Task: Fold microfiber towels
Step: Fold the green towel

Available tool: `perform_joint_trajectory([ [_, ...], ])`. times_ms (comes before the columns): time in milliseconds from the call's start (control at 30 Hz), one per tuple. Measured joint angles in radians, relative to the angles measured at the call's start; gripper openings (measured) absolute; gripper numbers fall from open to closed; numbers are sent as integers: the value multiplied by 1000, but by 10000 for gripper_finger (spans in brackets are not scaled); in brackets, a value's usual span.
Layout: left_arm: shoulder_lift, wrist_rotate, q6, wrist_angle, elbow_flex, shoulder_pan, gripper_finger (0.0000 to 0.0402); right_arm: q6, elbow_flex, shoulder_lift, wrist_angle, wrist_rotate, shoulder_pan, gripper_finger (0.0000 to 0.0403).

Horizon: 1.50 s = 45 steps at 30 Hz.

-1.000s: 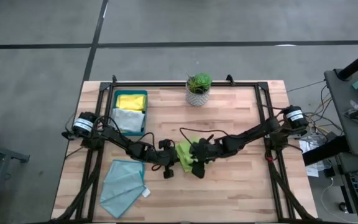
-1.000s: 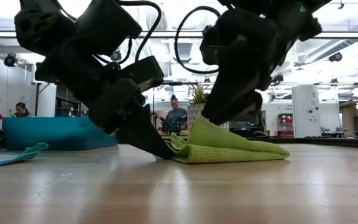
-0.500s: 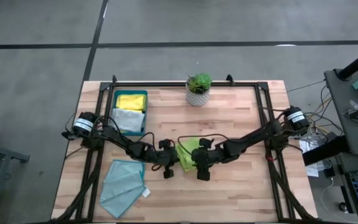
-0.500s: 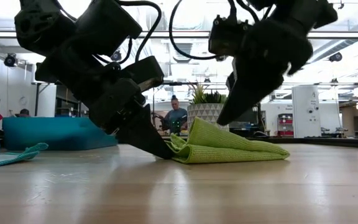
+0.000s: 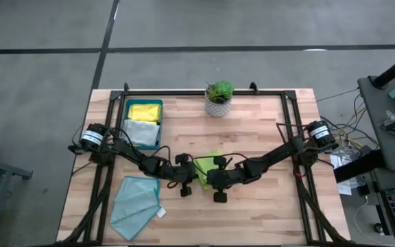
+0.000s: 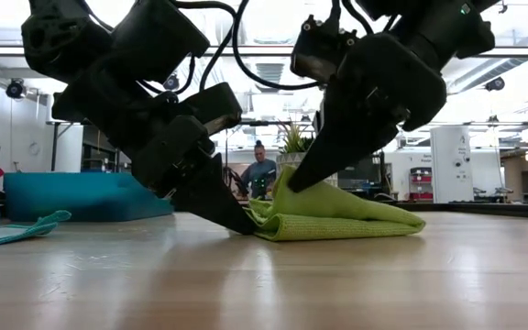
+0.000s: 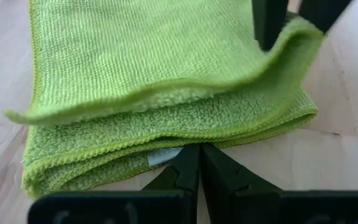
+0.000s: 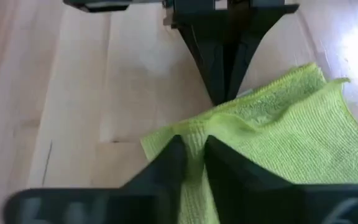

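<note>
A lime green towel (image 5: 208,165) lies folded in several layers at the table's middle. My left gripper (image 7: 199,149) slants down from the left, shut, with its tips at the towel's edge on the wood. My right gripper (image 8: 194,146) slants down from the right and is shut on the towel's raised top layer (image 6: 287,188), facing the left gripper closely. A light teal towel (image 5: 136,199) lies spread on the table's near left. A yellow towel (image 5: 145,111) and a pale grey towel (image 5: 141,132) lie in the dark teal tray (image 5: 160,123). My left gripper sets its shut fingertips (image 7: 194,158) against the edge of the towel's lower layers (image 7: 166,152), by a white tag, slanting down from the table's left. Those layers lie flat on the wood. My right gripper pinches the top layer's edge (image 8: 196,127) between its two fingers (image 8: 169,158), slanting down from the table's right. That edge stands lifted in a peak (image 6: 285,183) above the lower layers, while the remaining cloth rests on the table.
A potted plant (image 5: 219,96) stands at the table's far middle. The tray sits at the far left. Bare wood (image 5: 266,206) lies near and right of the arms. Black frame rails (image 5: 290,116) run along the table's sides. People sit in the room beyond.
My right gripper has closed on the top layer's raised edge. The towel's lower layers and my left gripper have stayed in place.
</note>
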Motion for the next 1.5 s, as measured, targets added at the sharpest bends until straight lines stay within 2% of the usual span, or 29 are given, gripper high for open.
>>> perform_joint_trajectory([
  [67, 0, 0, 0, 0, 0, 0, 3, -3, 0, 0, 5, 0, 1, 20],
  [133, 0, 0, 0, 0, 0, 0, 3, -2, 0, 1, 17, -5, 3, 15],
  [900, 0, 0, 0, 0, 0, 0, 3, 26, 0, 93, 192, -11, 13, 13],
  [1067, 0, 1, 0, 0, 0, 0, 3, 25, 0, 134, 262, -90, 13, 13],
  [1200, 0, 1, 0, 1, 0, 0, 3, 40, 0, 135, 260, -90, 9, 34],
  [1500, -6, 2, 0, -2, 0, 0, 3, 43, 0, 113, 247, -90, 4, 128],
])
